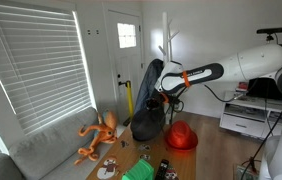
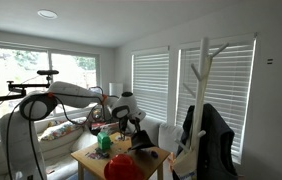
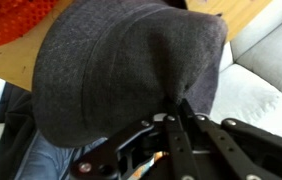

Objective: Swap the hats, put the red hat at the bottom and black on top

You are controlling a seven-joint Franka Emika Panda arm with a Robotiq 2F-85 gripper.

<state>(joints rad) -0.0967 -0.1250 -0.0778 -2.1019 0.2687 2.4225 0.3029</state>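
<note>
The black hat [image 3: 121, 60] fills most of the wrist view, and my gripper [image 3: 171, 118] is shut on the cloth of its crown. The red hat [image 3: 11, 20] shows at the top left of that view. In both exterior views the red hat [image 1: 181, 136] [image 2: 121, 167] lies on the wooden table [image 1: 151, 158] near its edge. My gripper [image 1: 159, 97] [image 2: 129, 118] hangs above the table, level with the dark clothes on the rack. The black hat can be told apart from those clothes in the exterior views.
A white coat rack [image 1: 167, 45] [image 2: 203, 70] with a dark jacket [image 2: 209, 140] stands by the table. A grey sofa [image 1: 51, 150] holds an orange plush toy [image 1: 99, 135]. A green object [image 2: 103, 142] and small items sit on the table.
</note>
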